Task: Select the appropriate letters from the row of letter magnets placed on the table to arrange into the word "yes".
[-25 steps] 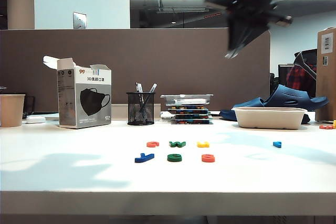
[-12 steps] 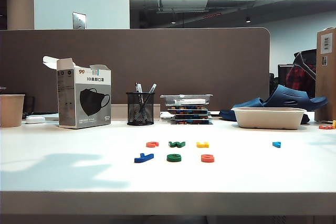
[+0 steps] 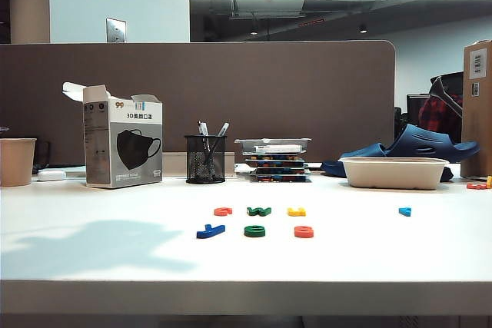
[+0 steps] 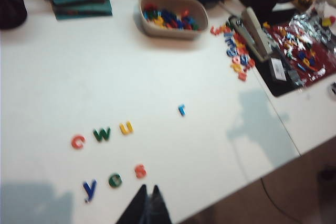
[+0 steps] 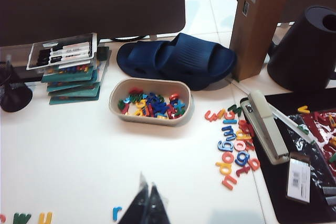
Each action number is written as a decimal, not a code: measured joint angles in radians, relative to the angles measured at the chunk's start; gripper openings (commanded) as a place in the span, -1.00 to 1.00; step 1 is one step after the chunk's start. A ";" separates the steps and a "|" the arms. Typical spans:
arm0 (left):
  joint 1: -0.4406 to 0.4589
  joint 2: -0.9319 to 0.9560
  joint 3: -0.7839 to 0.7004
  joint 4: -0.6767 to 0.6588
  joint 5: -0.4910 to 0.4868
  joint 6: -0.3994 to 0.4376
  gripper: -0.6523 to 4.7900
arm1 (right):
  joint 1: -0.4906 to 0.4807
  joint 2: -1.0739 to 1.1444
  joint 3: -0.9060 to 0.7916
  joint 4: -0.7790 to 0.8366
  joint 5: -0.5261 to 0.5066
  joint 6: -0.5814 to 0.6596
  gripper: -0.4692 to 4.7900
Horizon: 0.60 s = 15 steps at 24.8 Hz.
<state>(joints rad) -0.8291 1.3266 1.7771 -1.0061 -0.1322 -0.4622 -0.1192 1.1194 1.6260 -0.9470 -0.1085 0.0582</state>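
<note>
Since the earlier frame a dark arm that hung high over the right of the exterior view has gone out of it; the letters lie where they lay.

On the table [image 3: 92, 259] the dark blue y [image 3: 210, 230], the dark green e [image 3: 254, 230] and the red-orange s [image 3: 304, 231] stand in a front line, apart from each other; behind them lie the red-orange c [image 3: 223, 210], the green w [image 3: 259, 210] and the yellow u [image 3: 297, 211]; the light blue r [image 3: 405, 211] lies well apart to the right.

Behind the letters stand a mask box [image 3: 123, 146], a mesh pen cup [image 3: 205, 158], a stack of flat trays [image 3: 277, 159] and a beige bowl [image 3: 394, 172] full of letters; dark blue slippers [image 5: 176, 59] lie behind the bowl; loose letters [image 5: 233, 148] and a stapler [image 5: 266, 125] lie beside it.

The left gripper [image 4: 147, 205] hangs above the table near the s, its tips pressed together, holding nothing; the right gripper [image 5: 146, 203] hangs near the r, also pressed together and empty; both are cut off by the frame edge; the left wrist view is blurred.
</note>
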 measured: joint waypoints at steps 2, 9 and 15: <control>0.059 0.000 0.000 0.033 0.000 0.040 -0.78 | 0.000 -0.061 -0.052 0.002 0.001 0.000 -0.83; 0.300 0.000 0.000 0.068 0.003 0.209 -0.78 | 0.000 -0.282 -0.291 0.071 0.002 0.020 -0.83; 0.480 -0.013 0.000 0.085 0.012 0.314 -0.78 | 0.000 -0.420 -0.424 0.097 0.002 0.026 -0.83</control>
<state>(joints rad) -0.3489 1.3136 1.7771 -0.9215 -0.1200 -0.1482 -0.1192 0.6994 1.2022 -0.8497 -0.1066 0.0845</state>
